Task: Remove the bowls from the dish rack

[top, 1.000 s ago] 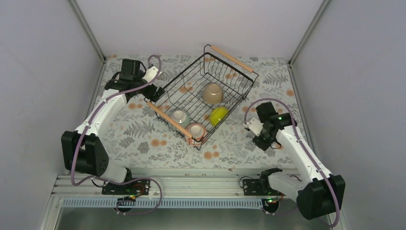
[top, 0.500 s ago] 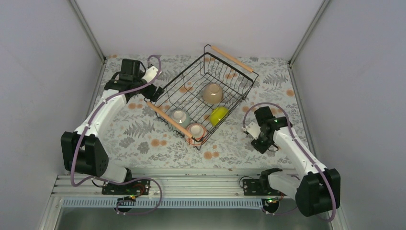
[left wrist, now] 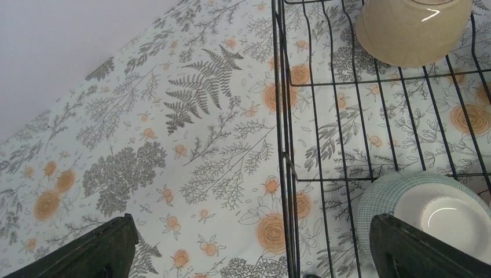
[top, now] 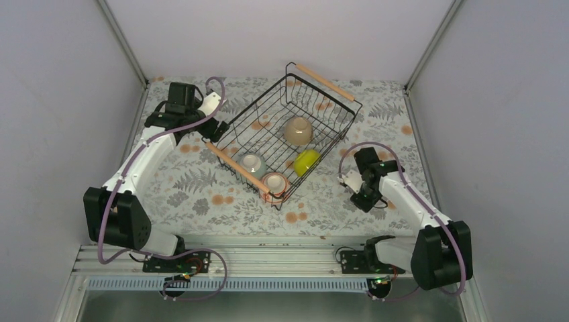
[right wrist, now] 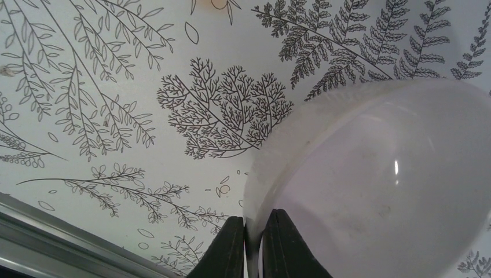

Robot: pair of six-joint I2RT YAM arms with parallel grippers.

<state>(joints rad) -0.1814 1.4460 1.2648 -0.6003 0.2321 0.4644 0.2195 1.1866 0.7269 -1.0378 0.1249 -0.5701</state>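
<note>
The dish rack point(top: 237, 167), a black wire basket with wooden handles, sits mid-table. In it lie a tan bowl point(top: 297, 131), a yellow-green bowl point(top: 306, 161), a mint bowl point(top: 253, 163) and a pinkish bowl point(top: 274, 181). My left gripper point(top: 215, 127) hangs wide open over the rack's left corner. In the left wrist view the rack's wire wall point(left wrist: 284, 145) runs between its fingers, with the mint bowl point(left wrist: 428, 214) by the right finger and the tan bowl point(left wrist: 411, 29) farther off. My right gripper point(right wrist: 253, 246) is shut on the rim of a white bowl point(right wrist: 382, 179), low over the cloth right of the rack.
A floral cloth point(top: 201, 188) covers the table. Grey walls close in on the left, back and right. A metal rail point(top: 268, 258) runs along the near edge, and its strip shows at the bottom left of the right wrist view.
The right arm has swung in slightly, its elbow coming nearer the rail, still pinching the white bowl. The left arm and the rack's bowls have not moved.
</note>
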